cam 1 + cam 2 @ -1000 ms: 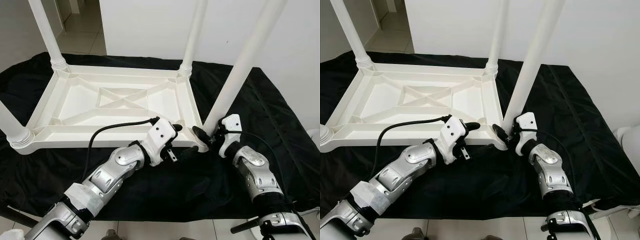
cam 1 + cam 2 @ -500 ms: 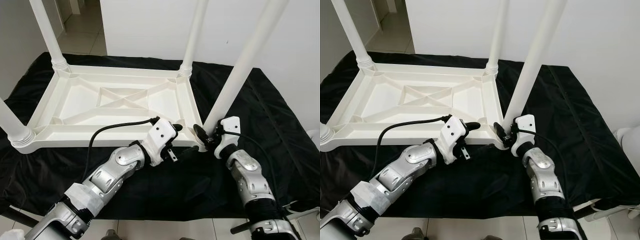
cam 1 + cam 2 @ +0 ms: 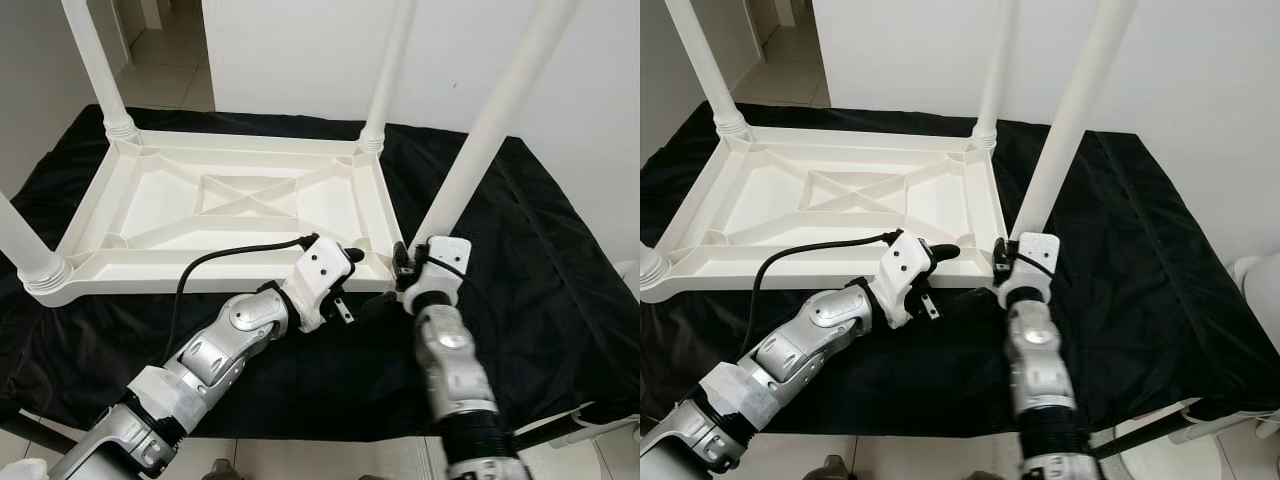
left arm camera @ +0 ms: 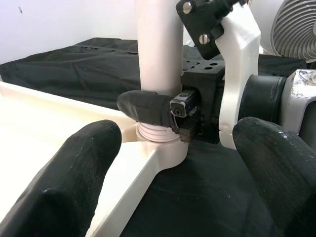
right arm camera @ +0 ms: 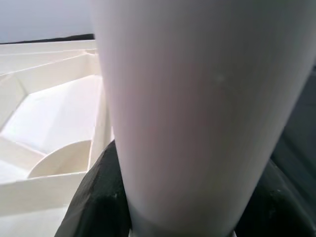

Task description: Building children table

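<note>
A white plastic children's table [image 3: 150, 200] lies upside down on a black cloth, with its legs pointing up. My right gripper [image 3: 405, 268] is shut on the base of the near-right leg [image 3: 480, 140], just above its corner socket [image 4: 163, 148]. One of its fingers [image 4: 145, 107] wraps round the leg, and both fingers [image 5: 96, 197] flank the leg [image 5: 192, 98] in the right wrist view. My left gripper [image 3: 365, 282] stands open beside that same corner at the table's front edge, its fingertips [image 4: 94, 143] wide apart and holding nothing.
The black cloth [image 3: 520, 210] covers the whole work surface and drops off at the front. A white wall stands close behind, and tiled floor [image 3: 175, 70] shows at the back left. A fan [image 4: 291, 29] stands beyond the corner. A white object [image 3: 1260, 290] sits at the right edge.
My right forearm has swung left, toward the middle, with its gripper turning round the base of the leg it holds. The left arm and the table have stayed put.
</note>
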Tool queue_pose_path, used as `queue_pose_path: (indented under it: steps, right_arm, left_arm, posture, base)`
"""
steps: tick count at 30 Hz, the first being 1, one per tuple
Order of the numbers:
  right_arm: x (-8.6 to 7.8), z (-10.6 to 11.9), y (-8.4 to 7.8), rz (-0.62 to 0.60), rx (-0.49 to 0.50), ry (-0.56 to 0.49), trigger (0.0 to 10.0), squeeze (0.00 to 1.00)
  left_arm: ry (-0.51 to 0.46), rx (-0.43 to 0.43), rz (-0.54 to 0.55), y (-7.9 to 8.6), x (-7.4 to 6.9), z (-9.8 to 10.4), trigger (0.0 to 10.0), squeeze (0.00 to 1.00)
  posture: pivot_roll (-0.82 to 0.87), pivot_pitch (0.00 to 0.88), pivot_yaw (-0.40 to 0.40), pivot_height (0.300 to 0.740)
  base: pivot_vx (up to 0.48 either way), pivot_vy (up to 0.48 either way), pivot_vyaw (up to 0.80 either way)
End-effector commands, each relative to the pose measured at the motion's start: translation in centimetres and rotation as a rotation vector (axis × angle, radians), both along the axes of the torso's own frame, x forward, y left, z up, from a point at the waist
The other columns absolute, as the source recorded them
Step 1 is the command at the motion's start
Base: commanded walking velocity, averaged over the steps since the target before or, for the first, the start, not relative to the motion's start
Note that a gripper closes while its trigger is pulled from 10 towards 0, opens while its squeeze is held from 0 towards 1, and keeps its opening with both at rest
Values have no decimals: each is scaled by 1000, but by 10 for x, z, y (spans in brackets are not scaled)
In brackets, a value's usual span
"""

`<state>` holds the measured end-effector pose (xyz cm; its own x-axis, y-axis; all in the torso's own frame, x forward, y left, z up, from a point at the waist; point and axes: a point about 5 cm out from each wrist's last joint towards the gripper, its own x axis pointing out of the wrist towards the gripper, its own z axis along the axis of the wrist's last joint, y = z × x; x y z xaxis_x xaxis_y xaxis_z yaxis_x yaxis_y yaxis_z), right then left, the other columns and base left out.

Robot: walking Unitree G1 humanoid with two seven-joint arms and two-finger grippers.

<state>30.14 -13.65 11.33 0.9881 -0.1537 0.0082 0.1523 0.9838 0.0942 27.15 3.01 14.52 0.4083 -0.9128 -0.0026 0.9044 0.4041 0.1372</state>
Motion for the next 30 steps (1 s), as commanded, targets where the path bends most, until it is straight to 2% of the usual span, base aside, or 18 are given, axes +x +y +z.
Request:
queue_pose_path:
  steps: [1, 5, 6, 7, 8, 17, 18, 19, 20, 21, 22, 26, 29, 30]
  right_arm:
    - [-5, -17, -4, -40, 12, 87, 10000, 0]
    - [-6, -13, 2, -9, 26, 67, 10000, 0]
    - [-7, -11, 2, 3, 26, 52, 10000, 792]
    - [-7, -11, 2, 3, 26, 52, 10000, 792]
    - [-8, -9, 2, 16, 32, 39, 10000, 1000]
    - [-15, -2, -6, 104, 11, -18, 10000, 1000]
    - [-17, -2, -13, 145, -3, -29, 10000, 1000]
    - [-20, -2, -20, 211, -31, -36, 10000, 255]
    - [-20, -2, -20, 211, -31, -36, 10000, 255]
    - [-21, -3, -27, 290, -57, -36, 10000, 0]
    - [-22, -3, -31, 342, -72, -34, 10000, 0]
    - [-22, -3, -35, 388, -96, -33, 10000, 0]
    - [-13, -1, -43, 509, -176, -27, 10000, 0]
    - [-13, -1, -43, 509, -176, -27, 10000, 0]
  left_arm:
    - [7, 40, -253, -4, -14, -3, 10000, 0]
    - [8, 44, -258, -4, -15, -3, 10000, 0]
    - [7, 45, -260, -4, -14, -3, 10000, 0]
    - [7, 45, -260, -4, -14, -3, 10000, 0]
    - [7, 46, -260, -4, -14, -3, 10000, 0]
    - [5, 45, -260, -4, -15, -3, 10000, 0]
    - [5, 44, -259, -4, -16, -3, 10000, 0]
    - [5, 44, -257, -4, -16, -3, 10000, 0]
    - [5, 44, -257, -4, -16, -3, 10000, 0]
    - [5, 43, -256, -4, -15, -3, 10000, 0]
    - [4, 42, -256, -4, -15, -3, 10000, 0]
    - [4, 42, -257, -4, -15, -3, 10000, 0]
    - [1, 41, -257, -5, -14, -2, 10000, 0]
    - [1, 41, -257, -5, -14, -2, 10000, 0]
  posture:
    - [21, 0, -55, 740]
    - [23, 0, -53, 740]
    - [24, 0, -53, 740]
    - [24, 0, -53, 740]
    - [24, 0, -54, 740]
    - [30, 0, -62, 740]
    - [30, 0, -63, 740]
    - [29, 0, -62, 740]
    - [29, 0, -62, 740]
    - [27, 0, -61, 740]
    - [27, 0, -61, 740]
    - [26, 0, -60, 740]
    - [26, 0, -58, 740]
    - [26, 0, -58, 740]
  base:
    - [0, 0, 0]
    - [0, 0, 0]
    - [0, 0, 0]
    - [0, 0, 0]
    - [0, 0, 0]
    - [0, 0, 0]
    - [0, 0, 0]
    - [0, 0, 0]
    - [0, 0, 0]
    - [0, 0, 0]
    - [0, 0, 0]
    - [0, 0, 0]
    - [0, 0, 0]
    - [0, 0, 0]
